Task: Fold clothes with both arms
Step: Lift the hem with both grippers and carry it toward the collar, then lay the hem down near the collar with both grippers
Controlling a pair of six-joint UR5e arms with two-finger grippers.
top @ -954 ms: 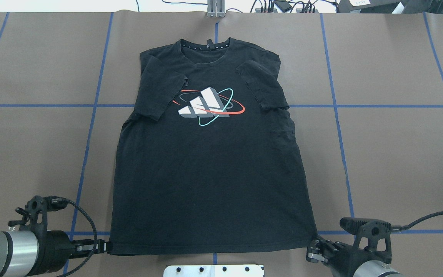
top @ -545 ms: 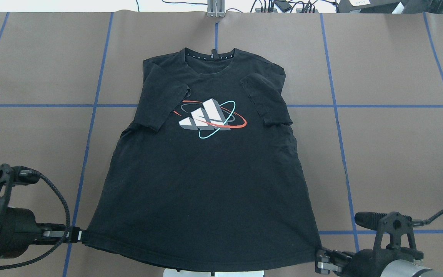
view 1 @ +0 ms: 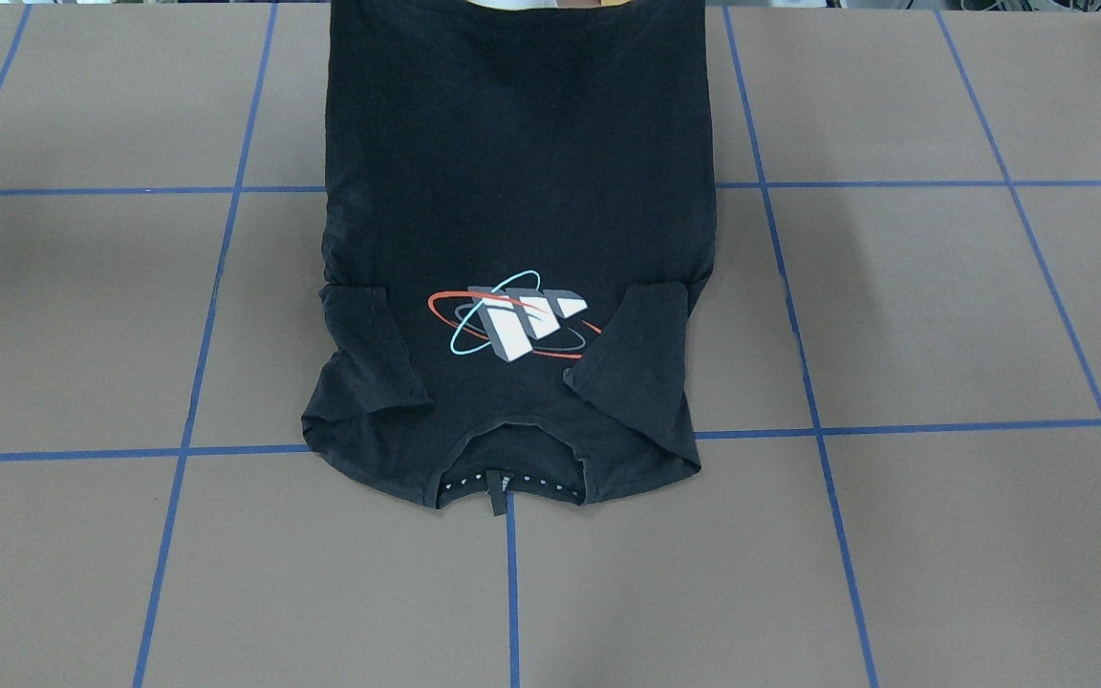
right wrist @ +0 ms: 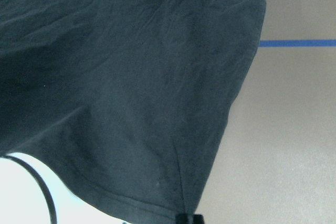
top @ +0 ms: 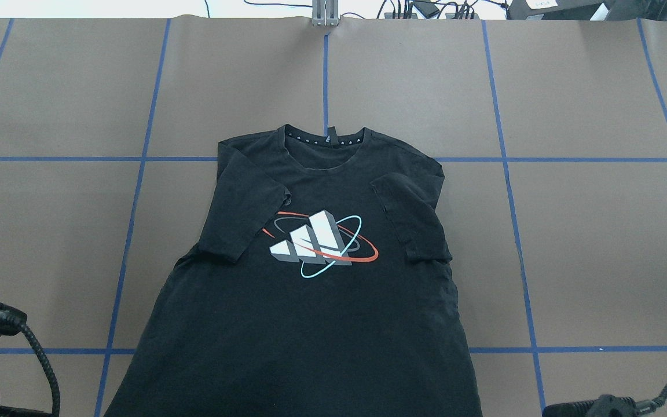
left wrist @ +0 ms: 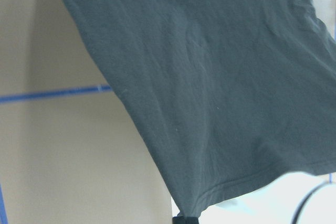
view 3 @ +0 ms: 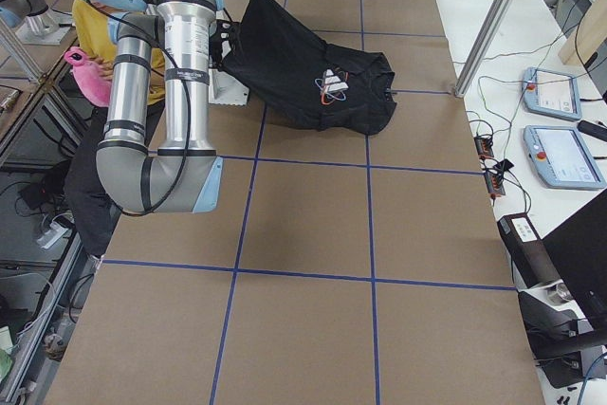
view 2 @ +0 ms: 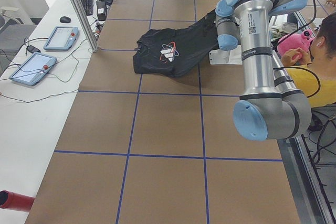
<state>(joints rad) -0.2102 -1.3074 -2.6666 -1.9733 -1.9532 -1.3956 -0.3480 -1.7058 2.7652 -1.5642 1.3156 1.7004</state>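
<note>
Limp and light, the black T-shirt (top: pixel 310 324) lies collar-end on the desk (top: pixel 600 231), hem raised between the left gripper (left wrist: pixel 182 219) and right gripper (right wrist: pixel 189 219), each clamped on a bottom corner, likely the surest hold.

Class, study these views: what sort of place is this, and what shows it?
Most likely a robotics lab or test cell: a table marked with a blue tape grid, the jointed left arm working at it on a black T-shirt, and touch-screen control pendants on the side bench.
</note>
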